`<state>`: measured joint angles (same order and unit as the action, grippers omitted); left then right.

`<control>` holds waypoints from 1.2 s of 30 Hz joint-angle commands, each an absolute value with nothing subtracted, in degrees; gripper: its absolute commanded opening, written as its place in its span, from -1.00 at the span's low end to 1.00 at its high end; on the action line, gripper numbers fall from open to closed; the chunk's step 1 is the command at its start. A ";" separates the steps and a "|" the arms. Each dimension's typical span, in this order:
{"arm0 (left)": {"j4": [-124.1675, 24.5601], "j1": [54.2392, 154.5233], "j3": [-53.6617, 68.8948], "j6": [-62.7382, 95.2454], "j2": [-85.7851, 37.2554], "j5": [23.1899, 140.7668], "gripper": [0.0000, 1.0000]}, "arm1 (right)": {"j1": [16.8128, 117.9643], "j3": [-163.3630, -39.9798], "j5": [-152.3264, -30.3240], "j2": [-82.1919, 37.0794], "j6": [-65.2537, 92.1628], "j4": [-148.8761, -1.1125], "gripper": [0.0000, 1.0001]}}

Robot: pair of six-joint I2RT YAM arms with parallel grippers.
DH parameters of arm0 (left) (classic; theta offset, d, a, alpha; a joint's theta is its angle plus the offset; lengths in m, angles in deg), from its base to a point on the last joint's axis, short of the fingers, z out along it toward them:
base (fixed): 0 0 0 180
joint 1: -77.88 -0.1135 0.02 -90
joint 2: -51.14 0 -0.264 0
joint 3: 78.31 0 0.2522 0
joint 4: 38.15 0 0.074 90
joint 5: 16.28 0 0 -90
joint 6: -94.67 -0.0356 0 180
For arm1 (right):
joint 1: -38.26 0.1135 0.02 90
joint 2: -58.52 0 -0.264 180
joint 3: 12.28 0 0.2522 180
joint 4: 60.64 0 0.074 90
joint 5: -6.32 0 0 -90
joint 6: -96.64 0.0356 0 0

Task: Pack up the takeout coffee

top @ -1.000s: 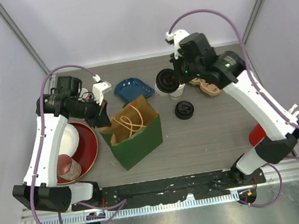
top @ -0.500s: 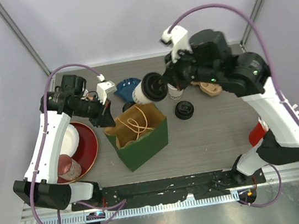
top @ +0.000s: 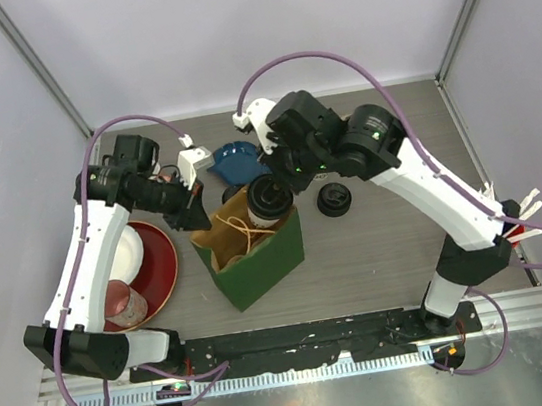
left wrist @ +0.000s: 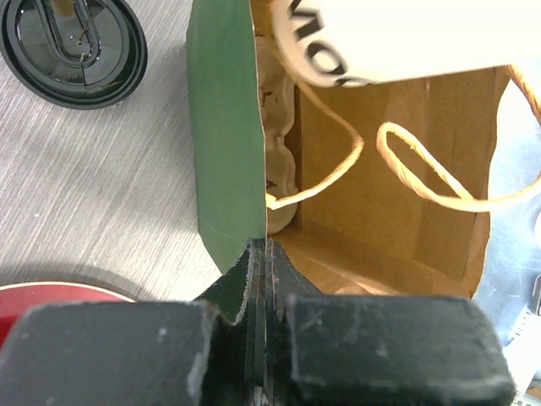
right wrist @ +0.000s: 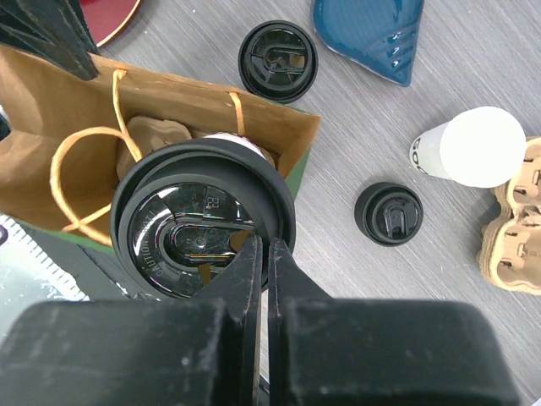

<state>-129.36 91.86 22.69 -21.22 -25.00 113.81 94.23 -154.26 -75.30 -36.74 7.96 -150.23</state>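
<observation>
Overhead, right hand [right wrist: 263, 244] pinching cup [right wrist: 203, 220] rim, poised above bag [right wrist: 169, 97]

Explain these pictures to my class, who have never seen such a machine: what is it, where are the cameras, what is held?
Two robot arms stand bolted to a table. One picture looks down from above; the other two come from cameras on the wrists. The left gripper is shut on the rim of a green paper bag. The right gripper holds a coffee cup by its black lid, over the bag's mouth. A blue dish, a loose black lid and a red plate lie nearby.
</observation>
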 commanded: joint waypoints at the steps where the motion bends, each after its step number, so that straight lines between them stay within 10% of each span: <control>1: -142.17 92.56 24.92 -22.48 -24.80 116.34 -1.00 | 95.22 -156.20 -73.58 -41.66 6.82 -151.04 -0.98; 36: -140.85 92.65 25.88 -21.34 -26.03 118.01 -1.00 | 95.92 -134.77 -75.87 -45.01 5.94 -141.73 -0.98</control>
